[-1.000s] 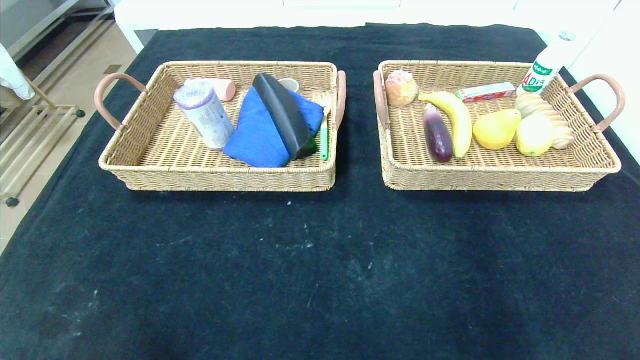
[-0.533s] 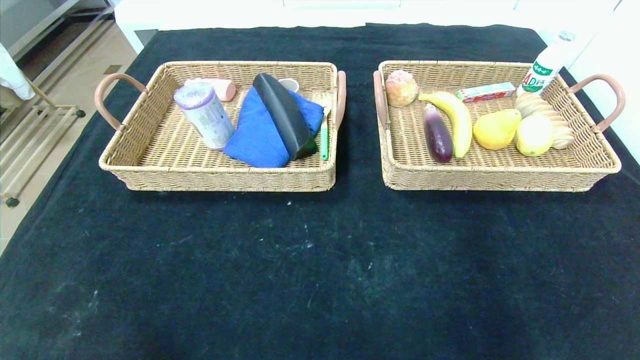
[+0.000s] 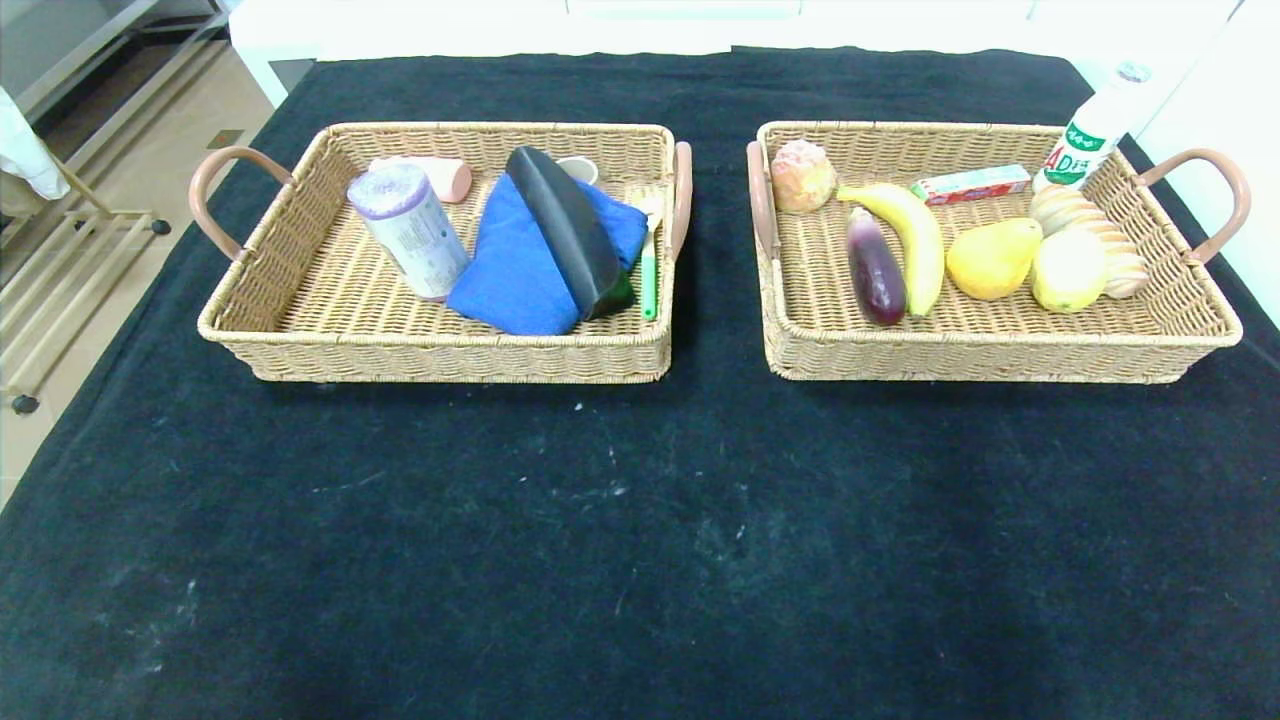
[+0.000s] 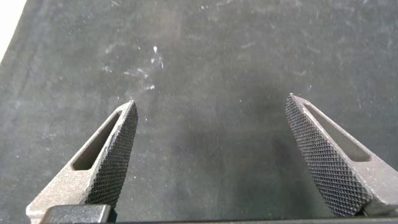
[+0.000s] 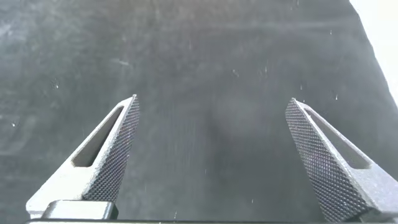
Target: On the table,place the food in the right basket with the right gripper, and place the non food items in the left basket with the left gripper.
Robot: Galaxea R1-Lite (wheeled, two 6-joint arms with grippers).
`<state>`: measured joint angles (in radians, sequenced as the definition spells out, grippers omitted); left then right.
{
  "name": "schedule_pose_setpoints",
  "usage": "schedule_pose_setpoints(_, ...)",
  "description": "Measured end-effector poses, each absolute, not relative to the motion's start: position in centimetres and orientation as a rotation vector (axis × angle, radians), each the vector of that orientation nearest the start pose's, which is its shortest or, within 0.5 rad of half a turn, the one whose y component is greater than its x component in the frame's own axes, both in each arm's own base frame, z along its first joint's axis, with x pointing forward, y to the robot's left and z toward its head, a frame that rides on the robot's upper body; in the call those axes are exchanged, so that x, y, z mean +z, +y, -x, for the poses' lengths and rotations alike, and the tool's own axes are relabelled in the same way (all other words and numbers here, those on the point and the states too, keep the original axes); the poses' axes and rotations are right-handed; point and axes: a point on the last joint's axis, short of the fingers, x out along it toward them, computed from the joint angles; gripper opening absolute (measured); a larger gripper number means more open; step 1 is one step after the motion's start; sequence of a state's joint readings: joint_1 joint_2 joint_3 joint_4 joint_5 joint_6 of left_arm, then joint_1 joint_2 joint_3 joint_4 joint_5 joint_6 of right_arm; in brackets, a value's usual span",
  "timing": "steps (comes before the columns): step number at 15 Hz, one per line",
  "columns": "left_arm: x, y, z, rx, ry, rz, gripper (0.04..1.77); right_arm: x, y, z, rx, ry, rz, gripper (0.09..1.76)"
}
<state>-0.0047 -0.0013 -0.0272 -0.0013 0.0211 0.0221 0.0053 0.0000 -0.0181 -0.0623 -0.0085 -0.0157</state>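
The left basket (image 3: 300,300) holds a wrapped roll (image 3: 408,232), a blue cloth (image 3: 520,262), a black pouch (image 3: 566,228), a pink tube (image 3: 440,172) and a green-handled brush (image 3: 648,272). The right basket (image 3: 1180,310) holds an eggplant (image 3: 875,266), a banana (image 3: 912,238), a pear (image 3: 992,258), a lemon (image 3: 1068,270), bread (image 3: 1090,232), a bun (image 3: 802,176), a snack box (image 3: 972,184) and a milk bottle (image 3: 1092,130). Neither arm shows in the head view. My left gripper (image 4: 211,109) and right gripper (image 5: 214,106) are open and empty over bare black cloth.
The table is covered with a black cloth (image 3: 640,520). A white wall or counter edge (image 3: 1230,120) lies at the far right, and a metal rack (image 3: 60,260) stands on the floor to the left.
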Motion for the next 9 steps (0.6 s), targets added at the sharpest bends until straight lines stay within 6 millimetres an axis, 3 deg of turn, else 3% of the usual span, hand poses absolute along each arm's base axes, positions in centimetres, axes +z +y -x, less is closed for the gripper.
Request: schedule_pose_setpoints(9, 7.67, 0.08, 2.33, 0.024, -0.007, 0.066, 1.72, 7.80, -0.02, 2.30, 0.003, -0.022, -0.040, 1.71)
